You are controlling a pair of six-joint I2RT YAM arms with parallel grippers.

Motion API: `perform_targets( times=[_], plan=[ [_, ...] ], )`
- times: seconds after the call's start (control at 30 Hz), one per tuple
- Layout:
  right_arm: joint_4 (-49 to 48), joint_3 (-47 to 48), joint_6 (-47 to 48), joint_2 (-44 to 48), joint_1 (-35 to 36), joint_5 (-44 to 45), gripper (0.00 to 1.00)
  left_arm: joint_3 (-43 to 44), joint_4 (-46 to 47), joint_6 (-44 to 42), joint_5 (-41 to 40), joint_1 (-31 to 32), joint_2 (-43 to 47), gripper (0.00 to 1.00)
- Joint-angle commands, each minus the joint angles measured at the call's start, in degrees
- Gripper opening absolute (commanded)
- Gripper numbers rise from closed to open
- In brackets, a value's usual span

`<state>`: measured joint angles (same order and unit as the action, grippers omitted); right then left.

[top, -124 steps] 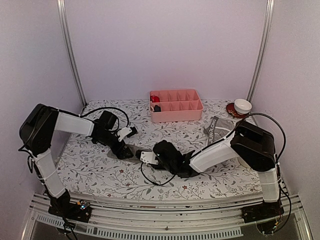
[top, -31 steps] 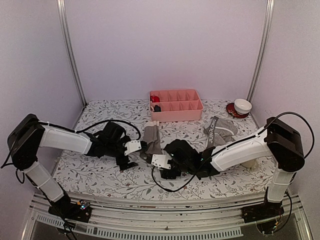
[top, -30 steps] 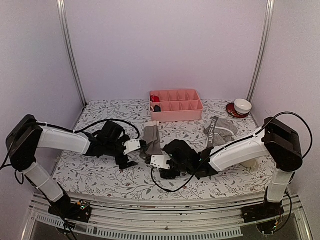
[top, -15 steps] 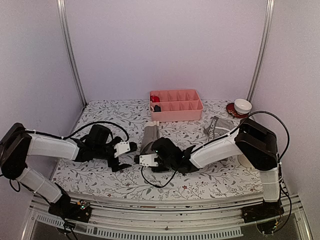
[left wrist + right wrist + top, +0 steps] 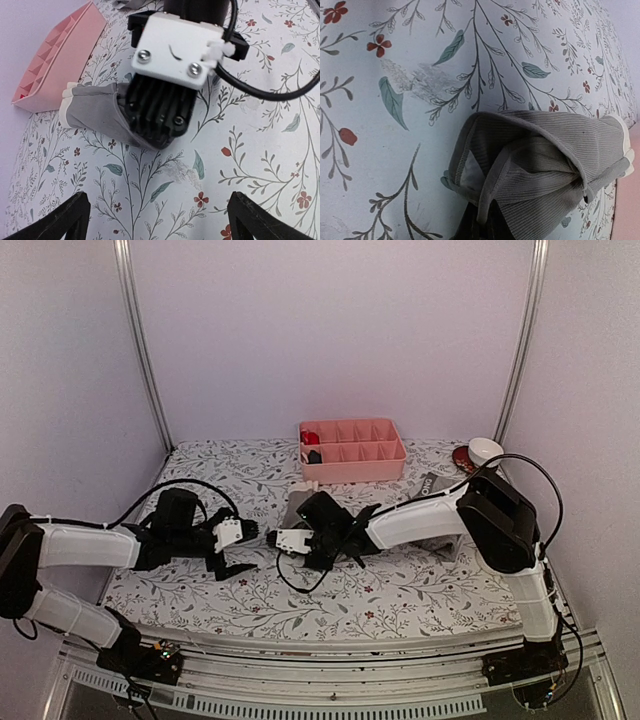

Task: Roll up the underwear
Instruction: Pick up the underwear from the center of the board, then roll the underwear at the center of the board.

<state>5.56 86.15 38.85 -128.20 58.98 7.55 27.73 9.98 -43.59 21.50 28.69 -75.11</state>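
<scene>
Grey briefs [image 5: 540, 165] sit pinched at one edge in the clenched right gripper [image 5: 156, 135], the left gripper [image 5: 243, 548] gaping empty; rolling looks barely begun, needing that edge curled over the rest.

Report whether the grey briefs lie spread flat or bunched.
Bunched: the grey briefs are folded over themselves, layers gathered into the shut right gripper.

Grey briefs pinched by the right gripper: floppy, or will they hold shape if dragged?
Likely floppy: the grey briefs bunch into soft folds where the right gripper pinches them. Probably light, since the ribbed cloth looks thin. If dragged, they would likely stretch and trail rather than move as one piece, and the matte floral tablecloth may add some friction.
</scene>
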Motion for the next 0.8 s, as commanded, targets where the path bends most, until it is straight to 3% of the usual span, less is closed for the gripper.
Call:
perform_targets(
  times=[0.0,0.17,0.37,0.47,0.77],
  plan=[
    [13.41,4.53,-8.72,-1.33,-0.50,-16.38,0.02,-6.08,7.04,-6.48,1.97,-0.39,3.30,0.98],
    [19.29,7.99,-16.47,-0.48,-0.66,-29.06,0.02,-13.68,14.56,-12.08,3.98,0.49,9.30,0.91],
    [22.94,10.83,-23.66,-3.23,-0.93,-35.73,0.02,-16.29,14.98,-13.62,4.73,4.11,15.00,0.74],
    [23.93,12.80,-26.59,-5.74,-1.91,-40.15,0.02,-16.30,14.66,-14.43,3.13,6.06,14.26,0.69],
    [21.42,14.31,-33.26,-11.06,-6.93,-53.64,0.02,-17.64,17.89,-19.15,-5.63,14.77,7.66,0.67]
  ],
)
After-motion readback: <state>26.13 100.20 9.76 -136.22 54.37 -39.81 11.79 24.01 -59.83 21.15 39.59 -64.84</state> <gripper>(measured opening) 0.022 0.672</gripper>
